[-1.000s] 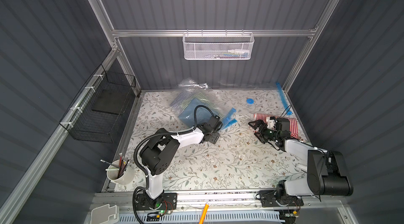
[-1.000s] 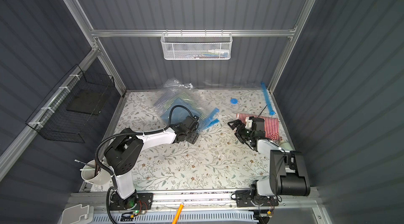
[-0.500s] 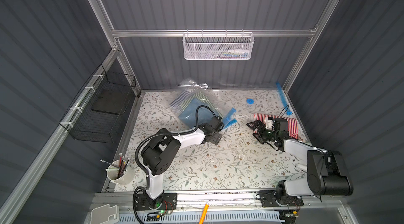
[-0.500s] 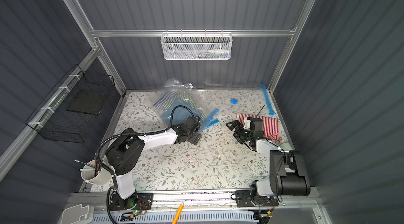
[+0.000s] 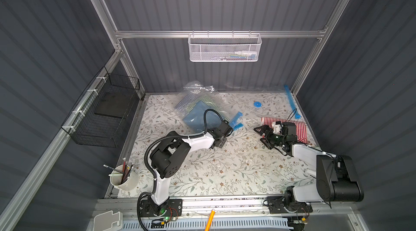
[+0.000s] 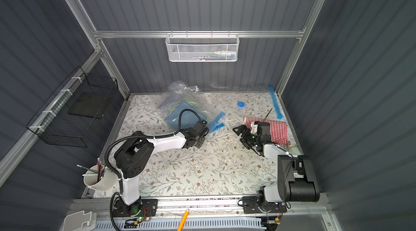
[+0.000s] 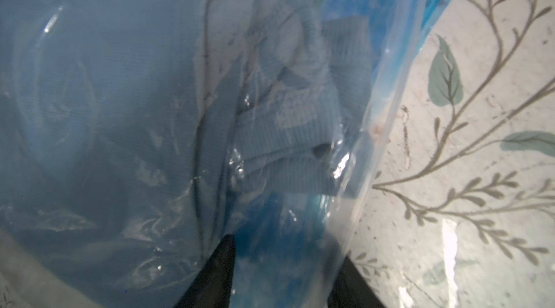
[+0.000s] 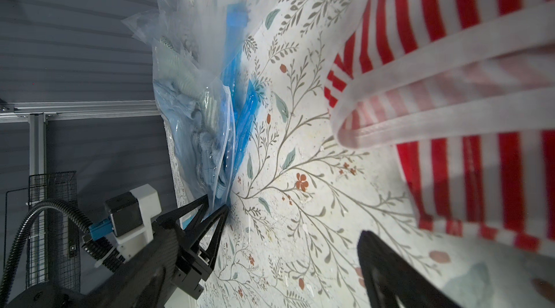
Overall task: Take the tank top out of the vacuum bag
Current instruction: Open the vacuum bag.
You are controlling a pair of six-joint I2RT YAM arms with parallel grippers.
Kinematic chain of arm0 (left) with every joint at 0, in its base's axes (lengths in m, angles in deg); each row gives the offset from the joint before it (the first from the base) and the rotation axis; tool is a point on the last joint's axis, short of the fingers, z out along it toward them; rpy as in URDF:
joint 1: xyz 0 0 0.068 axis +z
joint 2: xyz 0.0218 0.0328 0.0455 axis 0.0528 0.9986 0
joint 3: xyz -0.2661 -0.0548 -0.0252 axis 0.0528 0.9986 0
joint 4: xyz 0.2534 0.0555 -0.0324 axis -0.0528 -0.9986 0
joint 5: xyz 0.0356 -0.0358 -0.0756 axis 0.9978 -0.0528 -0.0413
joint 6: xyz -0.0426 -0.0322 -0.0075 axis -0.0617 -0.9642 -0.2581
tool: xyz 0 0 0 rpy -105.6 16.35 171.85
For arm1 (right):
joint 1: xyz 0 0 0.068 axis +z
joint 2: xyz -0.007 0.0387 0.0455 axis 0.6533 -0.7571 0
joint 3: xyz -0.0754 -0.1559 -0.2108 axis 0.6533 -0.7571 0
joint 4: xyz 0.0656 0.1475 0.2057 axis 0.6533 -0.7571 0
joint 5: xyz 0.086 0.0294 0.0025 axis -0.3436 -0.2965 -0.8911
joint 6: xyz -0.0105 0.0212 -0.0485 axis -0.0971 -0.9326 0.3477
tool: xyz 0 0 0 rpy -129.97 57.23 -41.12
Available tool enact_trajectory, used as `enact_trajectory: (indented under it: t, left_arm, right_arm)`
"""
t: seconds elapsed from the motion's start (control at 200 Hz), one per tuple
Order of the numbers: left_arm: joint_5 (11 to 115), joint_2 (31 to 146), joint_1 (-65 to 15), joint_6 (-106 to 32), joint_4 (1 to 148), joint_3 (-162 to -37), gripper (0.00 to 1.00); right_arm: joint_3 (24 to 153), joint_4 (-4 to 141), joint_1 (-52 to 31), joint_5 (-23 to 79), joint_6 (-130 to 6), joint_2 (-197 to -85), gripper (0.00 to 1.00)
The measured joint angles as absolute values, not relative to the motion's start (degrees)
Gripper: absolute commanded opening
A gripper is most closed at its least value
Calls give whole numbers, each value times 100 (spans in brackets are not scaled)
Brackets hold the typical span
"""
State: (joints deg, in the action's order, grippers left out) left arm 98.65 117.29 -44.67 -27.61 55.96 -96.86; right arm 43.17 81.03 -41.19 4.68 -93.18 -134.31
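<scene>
The clear vacuum bag [image 5: 193, 97] [image 6: 175, 97] lies at the back centre of the floral mat, its blue zip edge [image 5: 236, 118] towards the right. Inside it are a light-blue ribbed garment [image 5: 198, 117] [image 7: 120, 81], seemingly the tank top, and striped clothes. My left gripper [image 5: 229, 126] [image 7: 286, 248] is at the bag's near corner. Its jaws are half closed, with the bag's edge [image 8: 222, 153] between them. My right gripper [image 5: 262, 136] [image 6: 240, 137] stands open and empty above the mat. It is just left of a red-and-white striped garment [image 5: 299, 128] [image 8: 450, 6] with white straps, which lies outside the bag.
A blue disc [image 5: 257, 104] and a long blue strip [image 5: 290, 101] lie at the back right. A pen cup [image 5: 123, 179] stands at the front left corner. A black wire basket [image 5: 105, 110] hangs on the left wall, a white mesh basket [image 5: 225, 48] on the back wall.
My left gripper has slid a little right onto the bag's near corner and its jaws have narrowed from wide open. The right gripper has shifted only slightly.
</scene>
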Motion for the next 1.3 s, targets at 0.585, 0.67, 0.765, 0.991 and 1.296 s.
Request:
enact_trajectory:
  t: [0.585, 0.67, 0.765, 0.991, 1.296]
  left_arm:
    - [9841, 11414, -4465, -2936, 5513, -9686, 19]
    - [9852, 11421, -4461, -3000, 5469, -9686, 0]
    - [9867, 11425, -4461, -3011, 5428, -9686, 0]
    - [9858, 11425, -4461, -3142, 5401, -9686, 0]
    - [9399, 11185, -4461, -3811, 5412, -9686, 0]
  right_arm:
    - [4406, 7902, -3737, 597, -9302, -13429, 92]
    - [4406, 7894, -3726, 612, -9302, -13429, 91]
    - [4406, 7896, -3678, 634, -9302, -13429, 87]
    - [4465, 7964, -3424, 636, -9399, -13431, 86]
    - [4470, 8409, -2841, 794, -9790, -13438, 76]
